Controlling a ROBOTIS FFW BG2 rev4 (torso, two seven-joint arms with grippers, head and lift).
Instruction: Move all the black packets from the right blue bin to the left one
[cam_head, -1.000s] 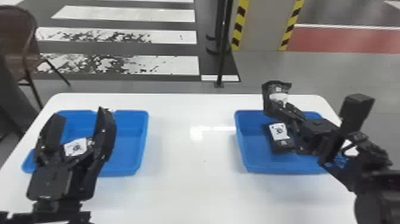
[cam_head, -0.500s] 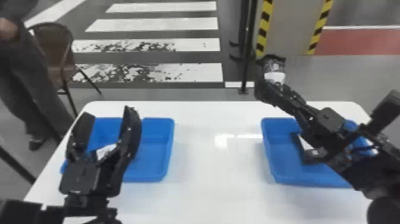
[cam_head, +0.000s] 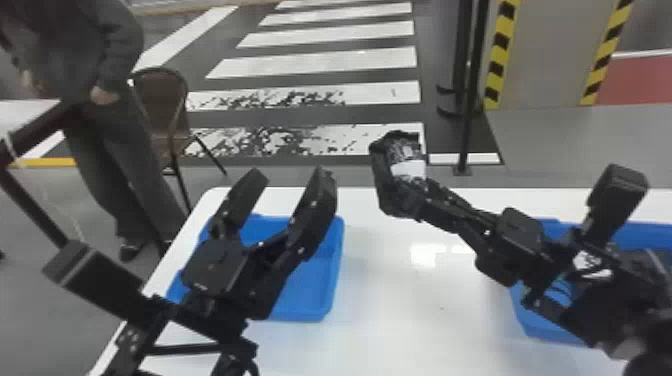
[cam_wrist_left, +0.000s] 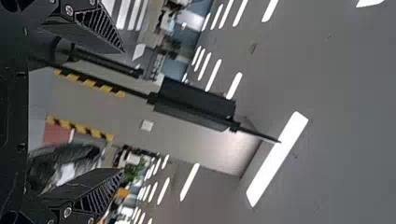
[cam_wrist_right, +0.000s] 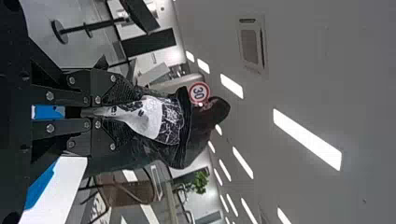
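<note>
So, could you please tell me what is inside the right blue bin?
Through a gap in the right arm, a white patch shows, probably a packet's label. The arm hides much of the right blue bin, so further packets can't be counted.

The right blue bin (cam_head: 537, 322) (partly behind the right arm (cam_head: 610, 300)) runs off the head view's edge.

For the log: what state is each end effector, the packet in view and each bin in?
Left end effector: open, empty.
Right end effector: shut on the black packet.
Black packet: gripped, held up off the table.
Left blue bin: upright, partly hidden by the arm.
Right blue bin: upright, largely hidden.
</note>
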